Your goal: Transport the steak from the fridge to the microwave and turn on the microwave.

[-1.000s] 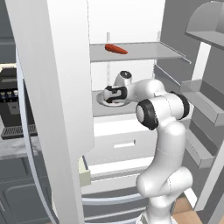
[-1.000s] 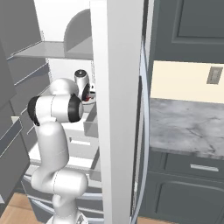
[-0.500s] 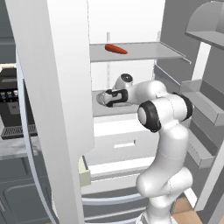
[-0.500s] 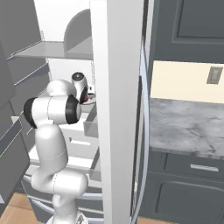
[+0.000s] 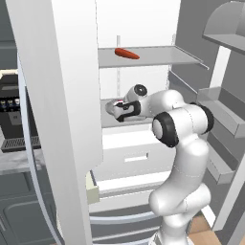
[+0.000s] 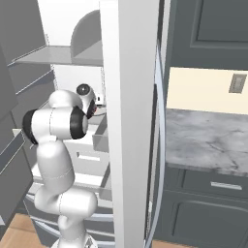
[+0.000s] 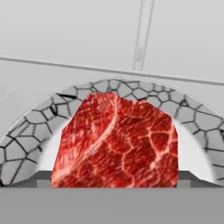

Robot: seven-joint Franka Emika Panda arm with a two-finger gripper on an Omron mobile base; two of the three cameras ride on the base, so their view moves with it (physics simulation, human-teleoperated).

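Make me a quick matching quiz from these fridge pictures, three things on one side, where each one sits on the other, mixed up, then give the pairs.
Things:
1. steak
2. carrot-like item
3. coffee machine

Places:
A. upper fridge shelf
B. counter outside the fridge
C. held in the claw, just above a crackle-patterned plate

Pairs: 1-C, 2-A, 3-B

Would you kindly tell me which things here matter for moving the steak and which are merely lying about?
Belongs to the job:
- steak, held in the gripper over a plate with a cracked-stone rim
- fridge, door open
- gripper, reaching in over the middle shelf

Just lying about:
- orange-red carrot-like item on the upper shelf
- coffee machine
- marble counter
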